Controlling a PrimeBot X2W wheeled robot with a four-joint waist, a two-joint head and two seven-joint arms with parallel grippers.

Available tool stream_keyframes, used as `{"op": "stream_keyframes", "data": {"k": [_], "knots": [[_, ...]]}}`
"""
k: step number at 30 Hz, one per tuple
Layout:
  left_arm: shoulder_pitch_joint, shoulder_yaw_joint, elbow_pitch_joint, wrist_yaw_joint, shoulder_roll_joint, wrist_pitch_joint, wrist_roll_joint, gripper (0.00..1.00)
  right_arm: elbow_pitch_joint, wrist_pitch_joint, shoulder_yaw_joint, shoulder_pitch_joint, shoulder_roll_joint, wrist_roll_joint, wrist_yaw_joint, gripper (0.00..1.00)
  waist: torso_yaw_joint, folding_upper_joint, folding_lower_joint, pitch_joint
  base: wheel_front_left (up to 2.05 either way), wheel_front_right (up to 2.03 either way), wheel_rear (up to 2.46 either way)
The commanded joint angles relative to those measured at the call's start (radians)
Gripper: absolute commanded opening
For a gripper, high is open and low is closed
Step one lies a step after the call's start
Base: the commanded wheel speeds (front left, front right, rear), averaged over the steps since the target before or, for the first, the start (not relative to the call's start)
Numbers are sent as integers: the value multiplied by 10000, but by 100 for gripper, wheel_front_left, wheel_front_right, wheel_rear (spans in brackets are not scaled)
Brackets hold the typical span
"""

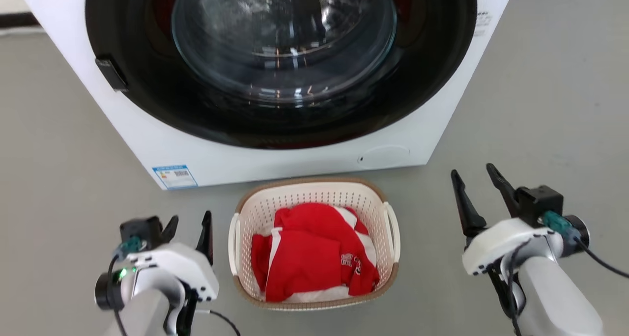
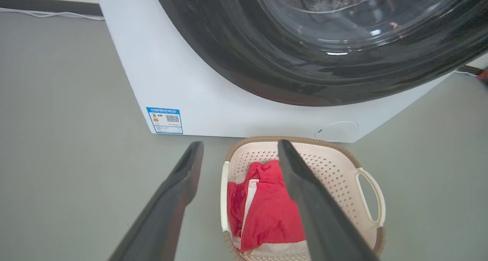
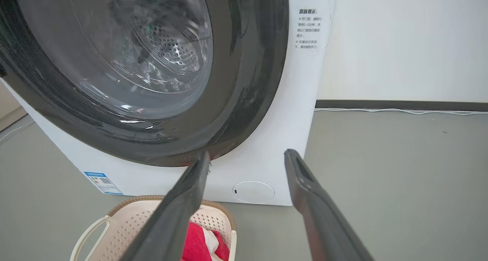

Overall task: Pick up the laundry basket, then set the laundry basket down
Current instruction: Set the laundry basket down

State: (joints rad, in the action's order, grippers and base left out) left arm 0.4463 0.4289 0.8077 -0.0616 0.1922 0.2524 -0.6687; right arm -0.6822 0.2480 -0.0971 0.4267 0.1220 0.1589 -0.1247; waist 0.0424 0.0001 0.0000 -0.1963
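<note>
- Basket [image 1: 314, 194] stands on the grey floor [image 1: 59, 129], just in front of the white washer [image 1: 147, 139]; a red-and-white garment [image 1: 309, 252] lies inside it
- Left pincer [image 1: 191, 219] is near the basket's left handle, not touching it; its fingers are spread and it grips nothing
- Right pincer [image 1: 472, 171] is well apart from the basket's right handle; its fingers are spread and empty, tips pointing toward the washer
- Washer's round glass door is closed; a blue label [image 1: 174, 176] sits at its lower left corner
</note>
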Motion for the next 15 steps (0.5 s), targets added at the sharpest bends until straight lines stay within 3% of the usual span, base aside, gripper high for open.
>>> {"op": "stream_keyframes", "data": {"k": [1,15], "knots": [[-152,-484,-376,-60,269,93,180,100,453,137,-79,-225,-19,-169,-60,100,38,-1,0,252,0,0,0],[-2937,-2954,-3151,276,-59,93,1931,100,3110,137,989,-2456,55,-639,-60,100,31,-1,0,1204,0,0,0]]}}
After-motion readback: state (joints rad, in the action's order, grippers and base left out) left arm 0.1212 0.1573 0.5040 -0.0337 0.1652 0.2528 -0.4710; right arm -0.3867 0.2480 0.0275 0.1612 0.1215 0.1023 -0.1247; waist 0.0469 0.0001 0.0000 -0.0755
